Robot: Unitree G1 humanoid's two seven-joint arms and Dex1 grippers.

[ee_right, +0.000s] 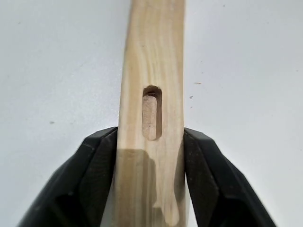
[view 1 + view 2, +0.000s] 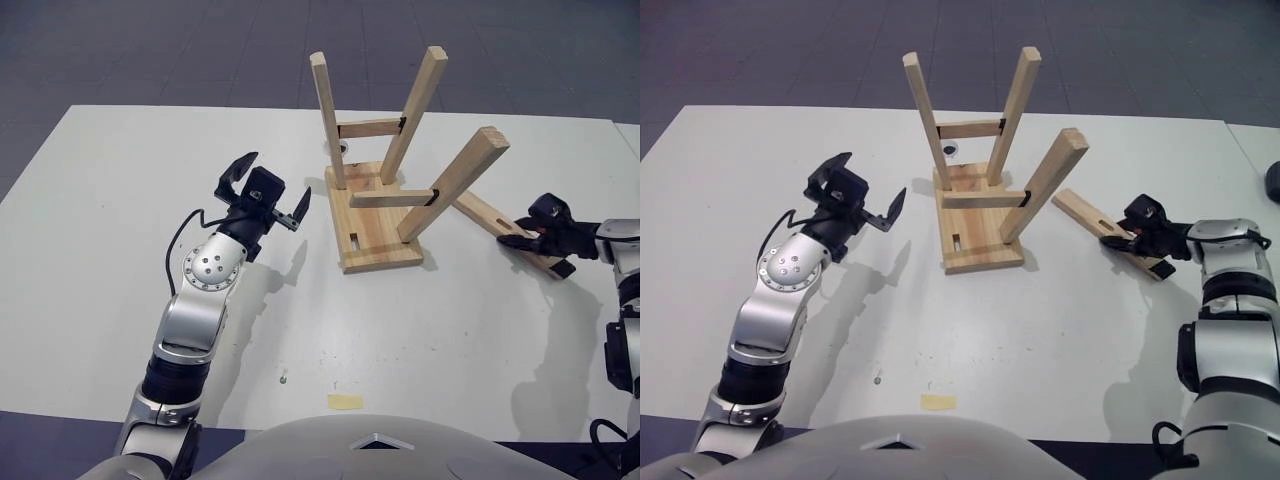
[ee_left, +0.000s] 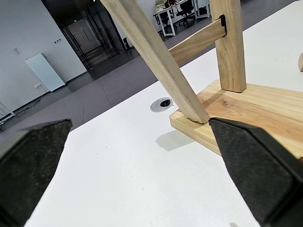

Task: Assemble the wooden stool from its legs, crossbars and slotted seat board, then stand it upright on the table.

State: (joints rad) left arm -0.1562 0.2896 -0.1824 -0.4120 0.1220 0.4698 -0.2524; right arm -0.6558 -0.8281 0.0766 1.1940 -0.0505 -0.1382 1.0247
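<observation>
Stool [image 2: 390, 198] upside down, pale wood.

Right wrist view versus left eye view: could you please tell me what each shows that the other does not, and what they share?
Right wrist view: the oval slot in the loose leg, with a pale wooden piece inside. Left eye view: the seat board lying flat with three legs and two crossbars standing up from it, and the left gripper open beside it. Both: the right gripper shut on the loose leg, which lies on the table.
</observation>
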